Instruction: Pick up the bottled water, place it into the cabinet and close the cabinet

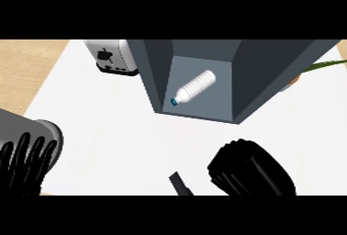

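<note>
Nearest, at five o'clock, the right hand [252, 172] shows as a black bulk seen from behind, low over the counter [122, 133]; I cannot tell whether it is spread or closed, but it carries no bottle. At eight o'clock the left hand [25, 163] rests with straight fingers, holding nothing. Up at twelve o'clock the cabinet [271, 78] stands open toward the robot, and the bottle [195, 86] lies on its side inside, cap pointing to seven o'clock. A toaster [112, 56] sits just beside the cabinet at eleven o'clock. I judge the placing done and the closing yet to begin. The next move calls for a hand to reach the door and swing it shut, though I cannot tell which panel that is.
</note>
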Motion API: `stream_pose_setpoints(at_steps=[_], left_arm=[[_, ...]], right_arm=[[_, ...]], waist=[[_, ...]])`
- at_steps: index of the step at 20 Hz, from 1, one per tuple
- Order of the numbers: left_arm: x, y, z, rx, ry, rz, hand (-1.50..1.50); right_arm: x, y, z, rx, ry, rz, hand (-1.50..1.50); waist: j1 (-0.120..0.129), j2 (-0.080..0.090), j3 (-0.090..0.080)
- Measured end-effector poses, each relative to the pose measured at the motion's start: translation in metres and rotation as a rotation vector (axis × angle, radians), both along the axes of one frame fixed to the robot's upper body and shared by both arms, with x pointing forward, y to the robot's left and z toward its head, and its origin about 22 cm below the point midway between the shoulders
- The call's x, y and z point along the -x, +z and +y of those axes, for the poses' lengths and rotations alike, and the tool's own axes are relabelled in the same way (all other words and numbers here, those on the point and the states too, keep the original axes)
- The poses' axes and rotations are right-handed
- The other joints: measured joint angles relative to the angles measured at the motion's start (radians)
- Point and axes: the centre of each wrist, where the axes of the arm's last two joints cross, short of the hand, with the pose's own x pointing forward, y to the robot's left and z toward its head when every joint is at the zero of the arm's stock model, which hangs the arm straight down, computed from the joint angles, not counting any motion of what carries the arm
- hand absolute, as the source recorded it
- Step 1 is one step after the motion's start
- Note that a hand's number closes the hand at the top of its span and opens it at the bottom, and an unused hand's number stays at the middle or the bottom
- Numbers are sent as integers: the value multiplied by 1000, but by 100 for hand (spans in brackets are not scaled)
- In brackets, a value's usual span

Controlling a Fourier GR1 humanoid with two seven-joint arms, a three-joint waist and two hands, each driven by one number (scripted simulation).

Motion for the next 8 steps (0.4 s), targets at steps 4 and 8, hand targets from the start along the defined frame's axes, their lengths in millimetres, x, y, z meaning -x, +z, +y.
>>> stream_pose_setpoints(at_steps=[4,8], left_arm=[[0,-1,1,5,-11,5,-150],[-2,-2,1,8,-9,8,-150]], right_arm=[[-39,4,19,-8,-70,45,150],[-84,14,37,-6,-145,88,150]], waist=[[10,-7,2],[3,-9,7]])
